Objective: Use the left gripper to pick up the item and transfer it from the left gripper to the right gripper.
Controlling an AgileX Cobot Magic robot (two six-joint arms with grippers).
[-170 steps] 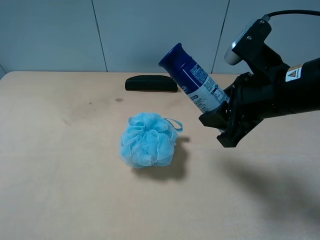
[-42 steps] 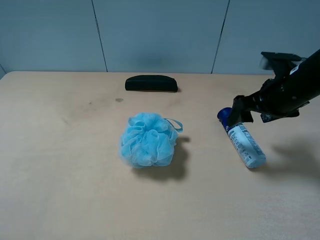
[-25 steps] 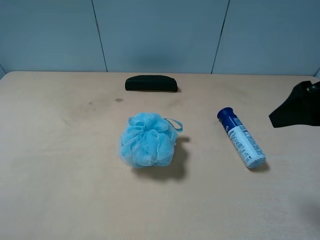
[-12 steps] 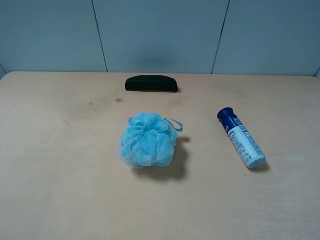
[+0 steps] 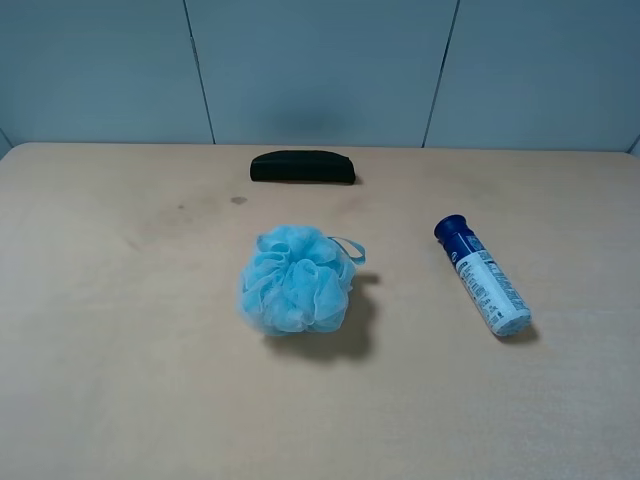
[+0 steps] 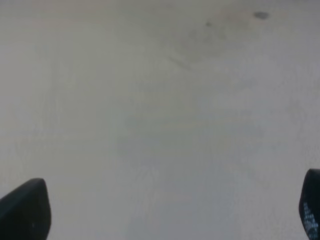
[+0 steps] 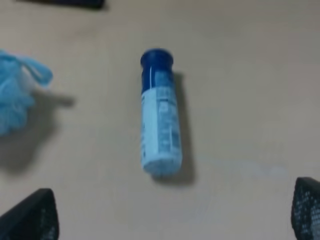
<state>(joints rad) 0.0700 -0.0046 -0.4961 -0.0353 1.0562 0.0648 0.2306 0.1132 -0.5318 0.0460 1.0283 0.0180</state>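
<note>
Bottle (image 5: 482, 276): we find it lying on its side on the table (image 5: 120, 380), right of centre in the high view. Nothing touches it.
Bottle orientation: dark blue cap towards the back wall, pale base towards the near edge, slightly slanted. We read a white-and-blue printed label along the body.
Bottle, right wrist view (image 7: 160, 112): same pose, lying flat with a shadow beside it, well clear of both fingertips.
Pouf (image 5: 295, 279): light blue mesh, near the table centre, left of the bottle and apart from it. Its loop points towards the bottle. Its edge also shows in the right wrist view (image 7: 15, 95).
Black case (image 5: 302, 166): flat, oblong, at the back of the table near the wall, well apart from pouf and bottle.
Left gripper (image 6: 165, 210): we see only two dark fingertips (image 6: 25, 210) at opposite edges of its wrist view, spread wide, nothing between them. Below lies bare table with a few faint dark marks.
Right gripper (image 7: 175, 215): two dark fingertips (image 7: 32, 217) at opposite edges of its wrist view, likewise spread wide, holding nothing. The bottle lies on the table beyond them.
High view, arms: we see neither arm nor gripper in this view.
Table surface: pale tan, faintly stained towards the back left.
</note>
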